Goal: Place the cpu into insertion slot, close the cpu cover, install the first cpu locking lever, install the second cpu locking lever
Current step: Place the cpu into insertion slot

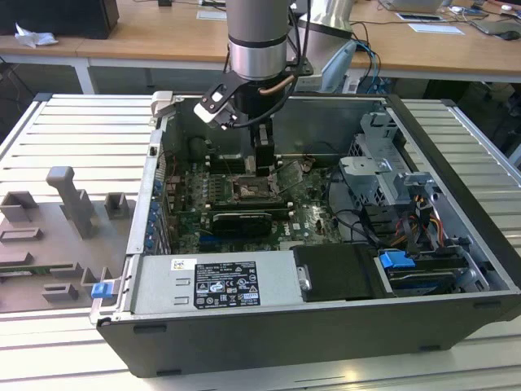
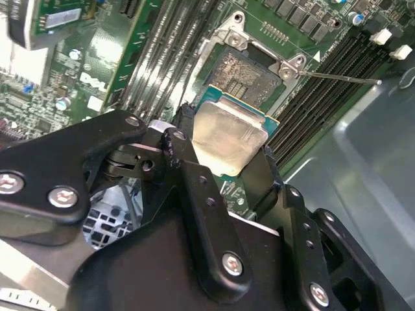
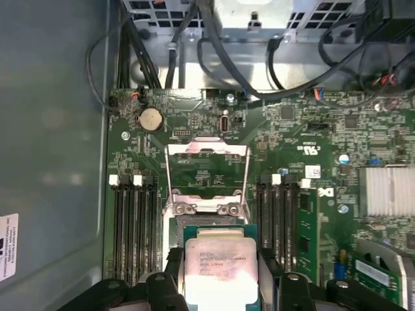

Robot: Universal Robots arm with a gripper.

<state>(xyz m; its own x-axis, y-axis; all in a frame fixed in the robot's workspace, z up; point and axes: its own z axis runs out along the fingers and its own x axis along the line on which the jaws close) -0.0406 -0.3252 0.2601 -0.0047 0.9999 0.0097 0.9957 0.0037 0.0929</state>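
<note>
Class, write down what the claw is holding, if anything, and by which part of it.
The claw holds the cpu by two opposite side edges, one finger against each, over the insertion slot.

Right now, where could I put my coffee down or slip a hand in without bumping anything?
Bare table lies beyond the grey fixtures, and along the computer case on the exterior view's right. Inside is crowded: the gripper holds the cpu at the insertion slot, cables alongside.
</note>
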